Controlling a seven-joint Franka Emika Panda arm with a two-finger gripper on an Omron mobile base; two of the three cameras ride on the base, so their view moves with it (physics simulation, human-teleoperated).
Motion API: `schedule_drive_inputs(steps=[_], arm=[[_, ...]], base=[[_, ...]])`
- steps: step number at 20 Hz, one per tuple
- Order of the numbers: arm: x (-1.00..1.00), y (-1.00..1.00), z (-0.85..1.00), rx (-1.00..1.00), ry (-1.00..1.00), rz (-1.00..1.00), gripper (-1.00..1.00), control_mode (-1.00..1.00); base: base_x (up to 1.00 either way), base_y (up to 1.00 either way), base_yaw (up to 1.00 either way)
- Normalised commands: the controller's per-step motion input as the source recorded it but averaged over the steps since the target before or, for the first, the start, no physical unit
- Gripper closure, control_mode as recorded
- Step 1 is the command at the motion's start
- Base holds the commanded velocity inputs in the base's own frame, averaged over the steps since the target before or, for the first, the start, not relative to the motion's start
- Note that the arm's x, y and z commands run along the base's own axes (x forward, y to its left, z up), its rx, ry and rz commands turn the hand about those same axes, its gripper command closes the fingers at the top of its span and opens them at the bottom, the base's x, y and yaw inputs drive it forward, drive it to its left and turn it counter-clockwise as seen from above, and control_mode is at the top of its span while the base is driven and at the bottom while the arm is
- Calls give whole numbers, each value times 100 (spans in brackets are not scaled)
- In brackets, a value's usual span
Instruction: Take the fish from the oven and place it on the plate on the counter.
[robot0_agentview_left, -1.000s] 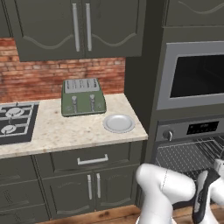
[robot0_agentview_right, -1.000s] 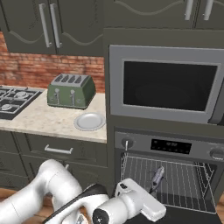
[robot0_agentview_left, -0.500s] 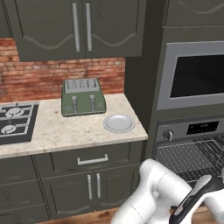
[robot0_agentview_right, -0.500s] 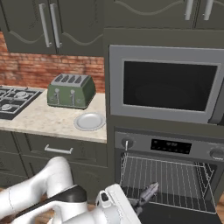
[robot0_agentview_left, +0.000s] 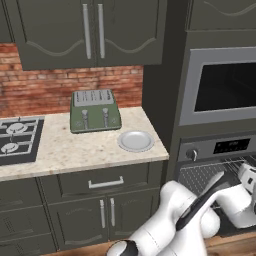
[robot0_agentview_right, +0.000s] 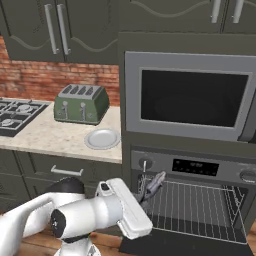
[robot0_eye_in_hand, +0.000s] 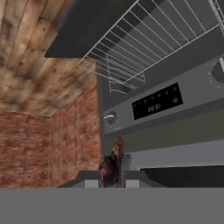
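Fish (robot0_agentview_right: 154, 183): small, slender, likely light, soft and slippery; pinched mid-body in the closed claw (robot0_agentview_right: 148, 191), before the oven (robot0_agentview_right: 200, 210). Destination: plate (robot0_agentview_right: 102, 138), tabletop (robot0_agentview_right: 55, 138) right edge.

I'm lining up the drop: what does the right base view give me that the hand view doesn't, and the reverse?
Right base view: the plate on the counter beside the toaster, the hob, and the gripper in front of the oven.
Hand view: a brick surface next to the oven front and a wide patch of wooden floor.
Both: the fish held in the gripper, and the oven's knob, display and rack.
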Motion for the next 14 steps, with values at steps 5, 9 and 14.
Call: schedule_drive_inputs(steps=[5,9,14], arm=[[0,76,99,-16,20,13,100,-100],[-3,66,99,-9,16,8,100,-100],[0,93,46,-3,27,9,100,-100]], base=[[0,0,0],[0,0,0],[0,0,0]])
